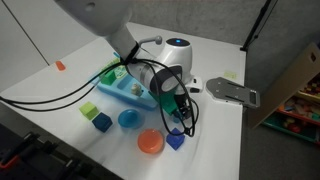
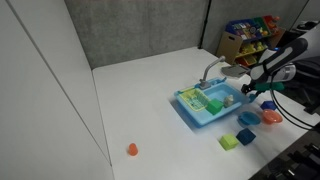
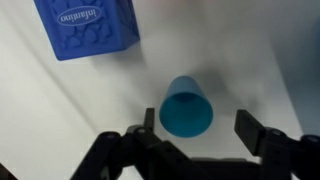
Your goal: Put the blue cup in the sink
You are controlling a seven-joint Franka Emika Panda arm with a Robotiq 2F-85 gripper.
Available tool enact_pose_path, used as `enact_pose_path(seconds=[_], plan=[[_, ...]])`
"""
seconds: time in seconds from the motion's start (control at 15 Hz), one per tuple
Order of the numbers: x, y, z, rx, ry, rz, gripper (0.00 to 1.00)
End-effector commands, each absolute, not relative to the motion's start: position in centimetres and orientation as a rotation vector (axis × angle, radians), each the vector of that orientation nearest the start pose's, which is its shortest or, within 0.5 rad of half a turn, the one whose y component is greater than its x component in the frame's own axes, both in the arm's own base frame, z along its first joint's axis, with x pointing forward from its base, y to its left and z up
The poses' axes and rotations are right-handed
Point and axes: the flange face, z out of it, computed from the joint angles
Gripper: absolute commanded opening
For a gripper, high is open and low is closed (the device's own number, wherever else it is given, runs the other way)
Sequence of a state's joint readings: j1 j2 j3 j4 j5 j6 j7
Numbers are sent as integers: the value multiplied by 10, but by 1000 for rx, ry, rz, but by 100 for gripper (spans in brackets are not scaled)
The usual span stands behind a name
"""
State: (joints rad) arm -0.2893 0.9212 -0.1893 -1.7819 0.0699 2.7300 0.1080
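Note:
In the wrist view the blue cup [image 3: 186, 107] stands upright on the white table, its mouth towards the camera. My gripper [image 3: 197, 128] is open, one finger on each side of the cup, not touching it. A blue cube [image 3: 88, 27] lies just beyond the cup. In both exterior views the gripper [image 1: 178, 108] [image 2: 256, 92] hangs low over the table beside the light-blue sink [image 1: 122, 92] [image 2: 206, 108] with its grey faucet. The cup is partly hidden by the gripper in both exterior views.
An orange dish [image 1: 150, 141] [image 2: 272, 117], a blue round dish [image 1: 128, 119] [image 2: 250, 118], another blue cube [image 1: 101, 122] [image 2: 246, 135] and a green block [image 1: 89, 110] [image 2: 229, 142] lie near the sink. A small orange object [image 2: 132, 150] sits far off. Cables trail from the arm.

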Motion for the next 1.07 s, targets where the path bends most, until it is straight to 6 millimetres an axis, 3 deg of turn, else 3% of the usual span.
enact_pose_path(seconds=[0.0,0.33,0.67,1.0], plan=[[570,-301,49,-3138,910,-40,52],[579,-297,65,-3146,911,-48,14],[600,-285,91,-3167,876,-123,13],[621,-256,125,-3178,806,-158,13]])
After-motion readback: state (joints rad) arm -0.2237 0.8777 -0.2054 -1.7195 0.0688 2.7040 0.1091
